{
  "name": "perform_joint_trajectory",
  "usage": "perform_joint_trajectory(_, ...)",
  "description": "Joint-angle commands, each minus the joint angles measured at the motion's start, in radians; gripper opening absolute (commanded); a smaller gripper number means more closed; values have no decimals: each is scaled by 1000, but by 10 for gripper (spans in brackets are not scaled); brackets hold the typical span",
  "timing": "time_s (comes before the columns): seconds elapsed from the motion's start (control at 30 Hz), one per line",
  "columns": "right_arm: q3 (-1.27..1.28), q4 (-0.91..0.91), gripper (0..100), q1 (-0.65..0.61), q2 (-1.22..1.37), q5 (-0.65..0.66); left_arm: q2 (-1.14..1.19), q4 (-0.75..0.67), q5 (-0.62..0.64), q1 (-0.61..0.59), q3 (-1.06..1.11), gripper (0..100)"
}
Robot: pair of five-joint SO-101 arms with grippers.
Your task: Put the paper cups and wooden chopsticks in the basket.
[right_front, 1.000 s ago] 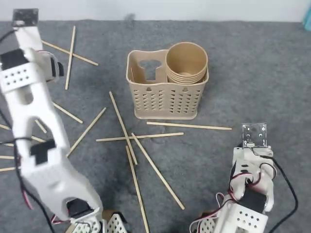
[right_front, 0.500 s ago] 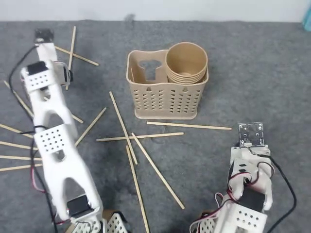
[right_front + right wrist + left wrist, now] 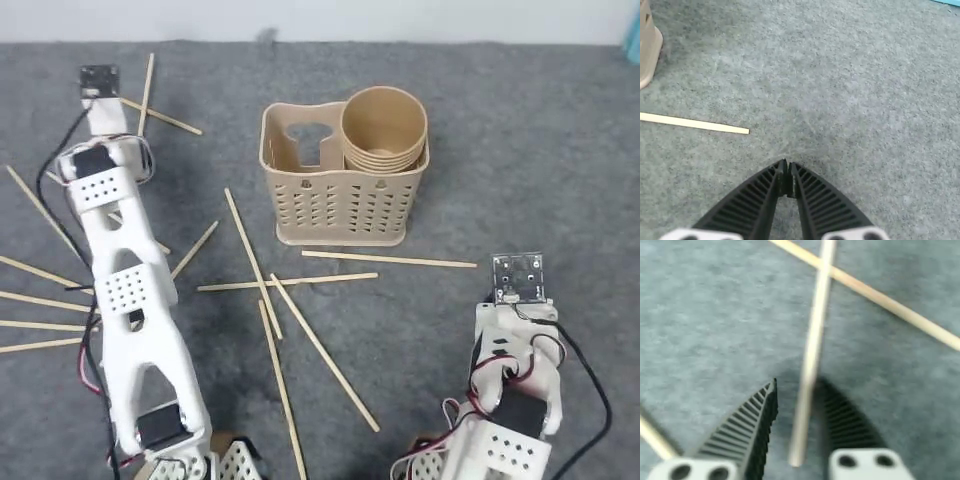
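Between left fingers (image 3: 752, 432), parted, chopstick (image 3: 810, 365) lies on carpet (image 3: 700, 315); right fingers (image 3: 772, 192) closed, empty.

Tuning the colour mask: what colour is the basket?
The basket is beige; it shows best in the high view.

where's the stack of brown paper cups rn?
High view: the stack of brown paper cups sits upright in the right-hand compartment of the beige perforated plastic basket.
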Motion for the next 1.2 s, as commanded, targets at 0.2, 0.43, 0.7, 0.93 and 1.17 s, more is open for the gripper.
perform_joint_trajectory(0.2,18,4,8,-5,7,17,-114,333,-3,-15,-5,12)
perform_joint_trajectory(0.43,18,4,8,-2,7,17,-275,448,63,-81,25,11)
perform_joint_trajectory(0.7,18,4,8,-4,5,17,-644,448,72,-172,427,11)
perform_joint_trajectory(0.93,18,4,8,-4,4,17,-1077,420,68,-124,1026,12)
perform_joint_trajectory(1.17,18,5,8,-1,7,17,-1366,307,68,-92,1429,12)
